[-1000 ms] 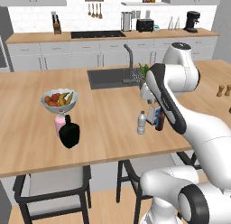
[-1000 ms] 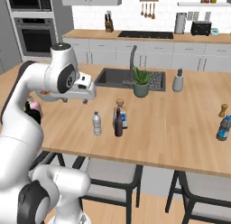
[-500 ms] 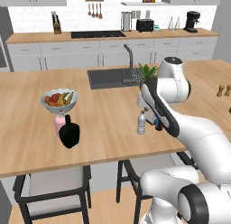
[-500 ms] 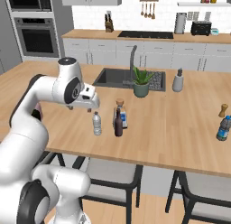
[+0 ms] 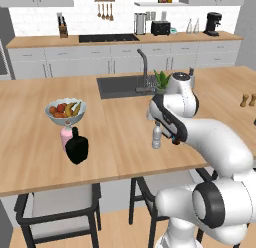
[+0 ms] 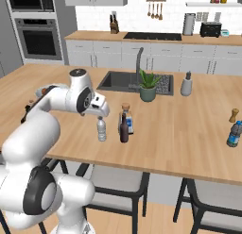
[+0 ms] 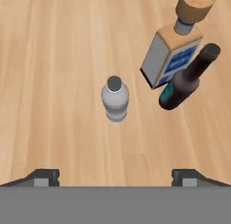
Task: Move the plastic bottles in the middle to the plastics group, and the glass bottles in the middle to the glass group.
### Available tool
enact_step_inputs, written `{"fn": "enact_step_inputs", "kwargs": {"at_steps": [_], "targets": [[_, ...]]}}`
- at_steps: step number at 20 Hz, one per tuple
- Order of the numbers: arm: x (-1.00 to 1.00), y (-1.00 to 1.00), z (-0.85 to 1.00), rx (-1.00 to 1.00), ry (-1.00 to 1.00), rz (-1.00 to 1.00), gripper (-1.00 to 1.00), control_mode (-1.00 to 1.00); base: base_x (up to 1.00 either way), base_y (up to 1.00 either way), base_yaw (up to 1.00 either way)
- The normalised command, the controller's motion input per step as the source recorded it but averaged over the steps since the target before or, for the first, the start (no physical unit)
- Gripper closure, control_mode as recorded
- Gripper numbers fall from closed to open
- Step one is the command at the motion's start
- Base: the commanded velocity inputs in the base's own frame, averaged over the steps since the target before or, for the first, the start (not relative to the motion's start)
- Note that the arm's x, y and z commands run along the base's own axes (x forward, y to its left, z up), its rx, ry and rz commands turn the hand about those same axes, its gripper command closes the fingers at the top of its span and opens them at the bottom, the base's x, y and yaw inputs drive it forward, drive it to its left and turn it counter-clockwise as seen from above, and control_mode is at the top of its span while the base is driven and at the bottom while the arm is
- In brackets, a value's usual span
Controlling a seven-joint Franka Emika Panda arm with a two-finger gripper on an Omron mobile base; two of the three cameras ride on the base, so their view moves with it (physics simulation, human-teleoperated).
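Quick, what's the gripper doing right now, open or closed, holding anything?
Gripper: open, jaws wide, holding nothing, above the water bottle.

Below me the water bottle (image 7: pixel 114 99) stands upright on the wood, clear with a dark grey cap, alone. Just right of it the brown bottle (image 7: pixel 186 78) touches the squarish corked bottle (image 7: pixel 171 53). Far left stand my black bottle (image 5: pixel 77 147) and pink bottle (image 5: pixel 66 135).
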Motion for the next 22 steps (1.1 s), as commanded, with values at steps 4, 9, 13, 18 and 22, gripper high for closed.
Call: {"fn": "enact_step_inputs", "kwargs": {"at_steps": [4, 9, 13, 18, 22], "targets": [[0.37, -0.03, -0.31, 0.00, 0.00, -0.01, -1.00, -1.00, 0.00, 0.00, 0.00], [0.11, -0.19, -0.32, 0.00, 0.00, 0.00, -1.00, -1.00, 0.00, 0.00, 0.00], [0.36, -0.02, -0.26, 0.00, 0.00, 0.00, -1.00, -1.00, 0.00, 0.00, 0.00], [0.36, 0.05, -0.21, 0.00, 0.00, 0.00, -1.00, -1.00, 0.00, 0.00, 0.00], [0.38, 0.02, -0.20, 0.00, 0.00, 0.00, -1.00, -1.00, 0.00, 0.00, 0.00]]}}
